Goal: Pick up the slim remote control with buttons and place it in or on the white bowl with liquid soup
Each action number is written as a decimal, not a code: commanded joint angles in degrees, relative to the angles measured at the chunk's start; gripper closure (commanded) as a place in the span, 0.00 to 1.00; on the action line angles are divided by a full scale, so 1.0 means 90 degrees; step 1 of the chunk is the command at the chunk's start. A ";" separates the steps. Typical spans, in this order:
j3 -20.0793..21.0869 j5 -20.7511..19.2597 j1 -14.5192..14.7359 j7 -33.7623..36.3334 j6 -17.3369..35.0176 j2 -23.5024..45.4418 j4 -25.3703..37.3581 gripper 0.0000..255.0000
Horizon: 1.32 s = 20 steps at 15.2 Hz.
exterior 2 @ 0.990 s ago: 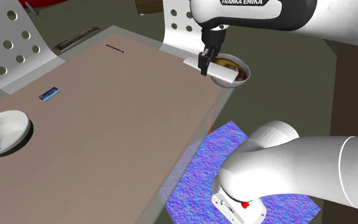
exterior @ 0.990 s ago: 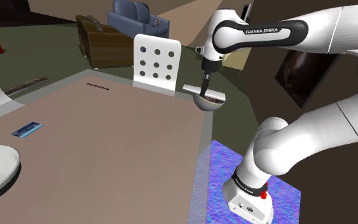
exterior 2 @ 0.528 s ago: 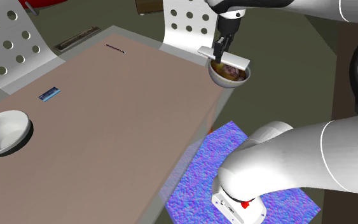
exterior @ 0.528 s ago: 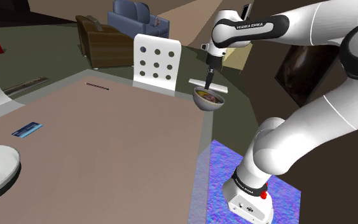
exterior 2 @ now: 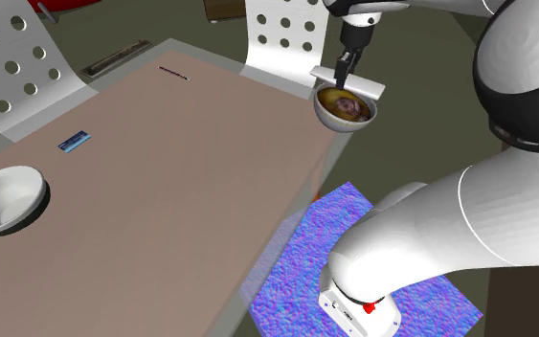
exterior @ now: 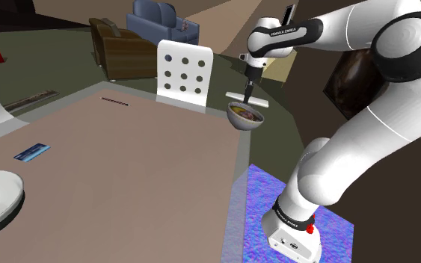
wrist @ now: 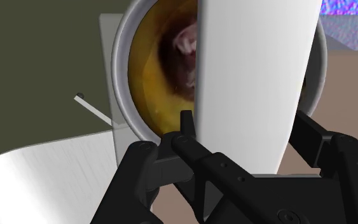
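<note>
White remote (exterior 2: pixel 347 84), clamped in gripper (exterior 2: pixel 342 75), poised over soup bowl (exterior 2: pixel 339 119) at table's (exterior 2: pixel 162 172) one-o'clock corner, second exterior view; placing step; next: lower, release.

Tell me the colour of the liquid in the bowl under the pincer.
Yellow-orange soup with dark reddish-brown lumps; clearest in the wrist view.

The arm (exterior: pixel 380 119) is built of rounded, glossy white shells with dark bands at the joints. The link farthest from the base block (exterior: pixel 291 240) wears a black sleeve with white FRANKA EMIKA lettering (exterior: pixel 280 33). On top of the white base block sits a red knob (exterior: pixel 309 229). The jaws are matte black, boxy, and dotted with small round screw recesses.
</note>
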 commanded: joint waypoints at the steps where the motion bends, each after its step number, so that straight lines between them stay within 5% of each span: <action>1: -0.0043 0.0004 -0.0004 -0.0025 0.0173 0.0051 -0.0120 1.00; 9: -0.0206 0.0063 0.0008 -0.0096 0.0961 0.0329 -0.0653 1.00; 17: -0.0204 0.0064 0.0007 -0.0096 0.0961 0.0329 -0.0653 1.00; 18: -0.0204 0.0064 0.0007 -0.0096 0.0961 0.0329 -0.0653 0.00; 20: -0.0205 0.0064 0.0007 -0.0097 0.0961 0.0329 -0.0653 0.00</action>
